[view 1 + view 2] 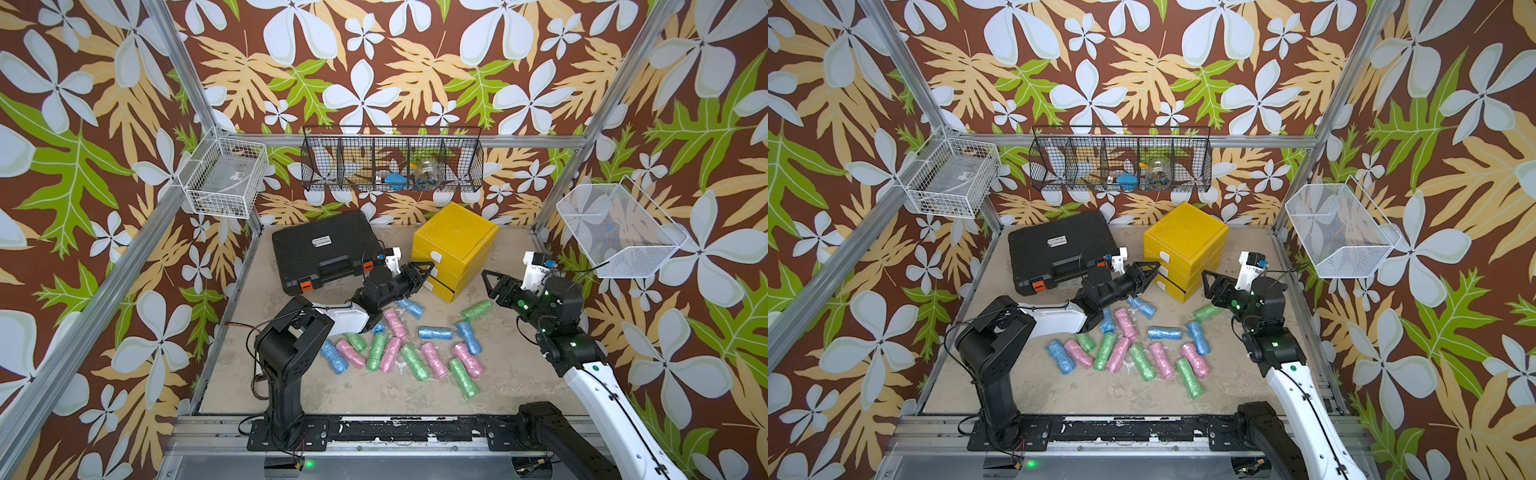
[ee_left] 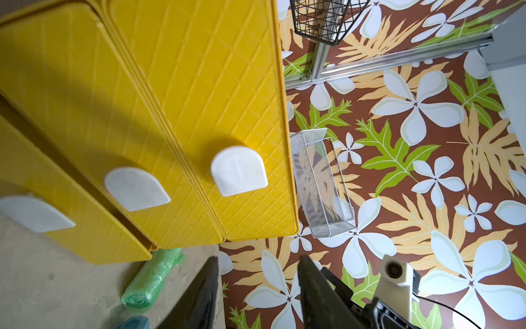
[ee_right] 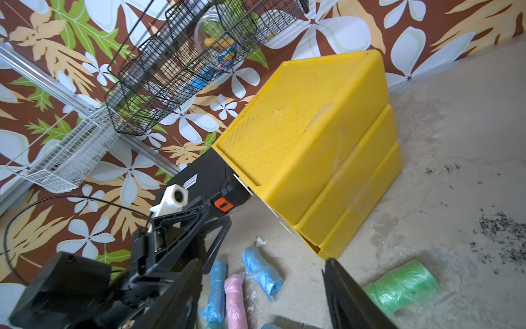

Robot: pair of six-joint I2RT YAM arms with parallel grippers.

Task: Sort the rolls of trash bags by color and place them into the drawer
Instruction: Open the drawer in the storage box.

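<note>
The left hand hovers at the front face of the yellow three-drawer plastic cabinet, near its white tab handles. Its fingers are spread, with nothing between them. The right hand hangs beside the cabinet's front corner, fingers spread wide and empty. The pink, green and blue trash bag rolls lie scattered on the table in front of the cabinet. One green roll lies nearest the cabinet.
</note>
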